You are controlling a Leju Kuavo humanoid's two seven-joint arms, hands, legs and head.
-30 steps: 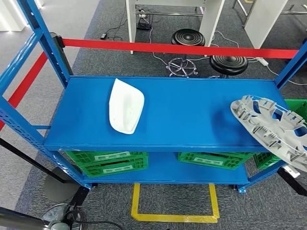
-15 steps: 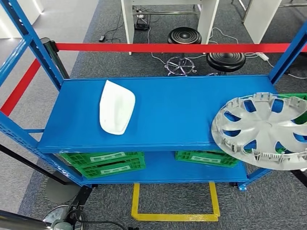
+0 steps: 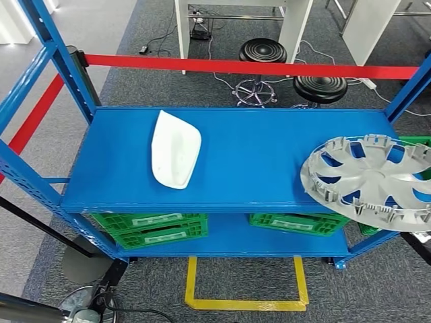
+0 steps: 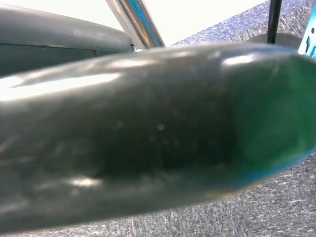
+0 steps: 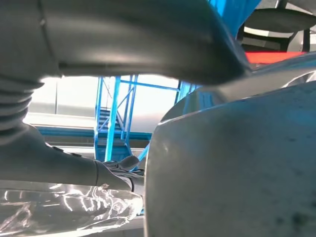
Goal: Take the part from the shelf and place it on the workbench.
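A silver wheel cover (image 3: pixel 371 182) with open spokes hangs at the right end of the blue shelf (image 3: pixel 254 155), level with its top deck and reaching past its front edge. My right hand (image 5: pixel 111 39) holds it: the thick grey thumb lies over the cover's grey surface (image 5: pixel 231 168) close to the camera. A white moulded shell part (image 3: pixel 175 149) lies on the left half of the top deck. In the left wrist view a dark blurred shape (image 4: pixel 149 133) of my left hand sits against the lens, and how its fingers lie is unclear.
Green crates (image 3: pixel 152 229) stand on the lower deck. A red barrier bar (image 3: pixel 244 67) runs behind the shelf, with two black stools (image 3: pixel 264 52) and white table legs beyond. Yellow floor tape (image 3: pixel 244 304) marks a box in front.
The wheel cover has swung from steeply tilted at the right edge to nearly flat and further into view. The camera swayed slightly right, then back.
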